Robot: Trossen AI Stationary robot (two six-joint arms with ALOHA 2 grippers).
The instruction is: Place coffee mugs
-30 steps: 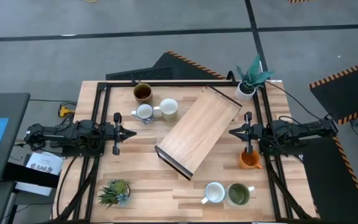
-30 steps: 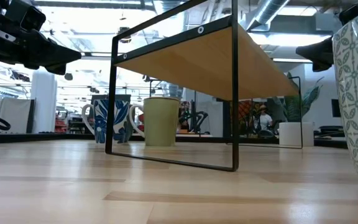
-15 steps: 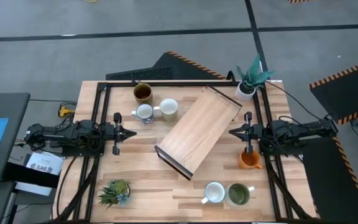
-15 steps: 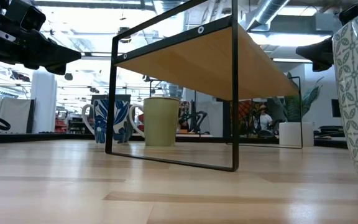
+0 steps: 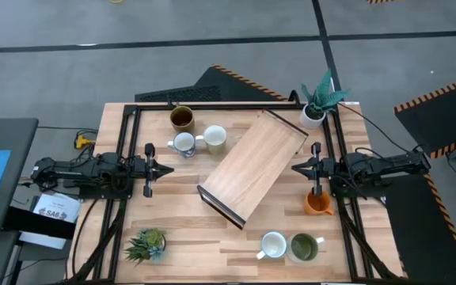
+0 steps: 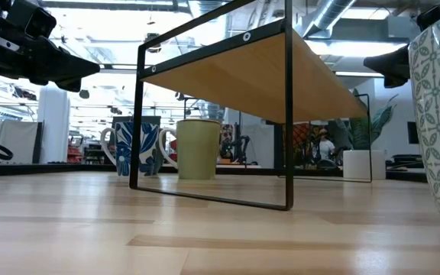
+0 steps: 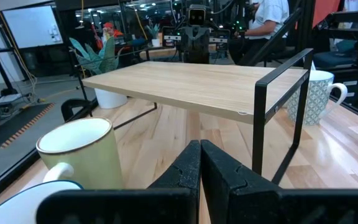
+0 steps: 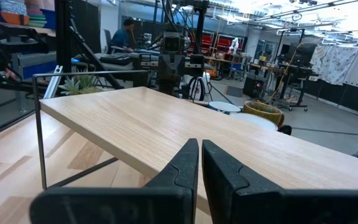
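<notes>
Six coffee mugs stand upright on the wooden table (image 5: 180, 237). Dark brown (image 5: 181, 118), blue-patterned white (image 5: 184, 144) and pale yellow-green (image 5: 215, 138) mugs are at the far left. An orange mug (image 5: 317, 203) stands at the right. White (image 5: 273, 245) and olive green (image 5: 304, 248) mugs are at the near right. My left gripper (image 5: 169, 169) is shut and hovers level at the left side, pointing at the wooden shelf (image 5: 253, 164). My right gripper (image 5: 295, 167) is shut and hovers level at the right side, facing the shelf, with nothing between its fingers.
The black-framed wooden shelf stands diagonally across the table's middle on thin legs (image 6: 288, 114). A white pot with teal leaves (image 5: 315, 107) stands in the far right corner. A small spiky plant (image 5: 146, 244) stands in the near left corner. Bare tabletop lies along the near edge between them.
</notes>
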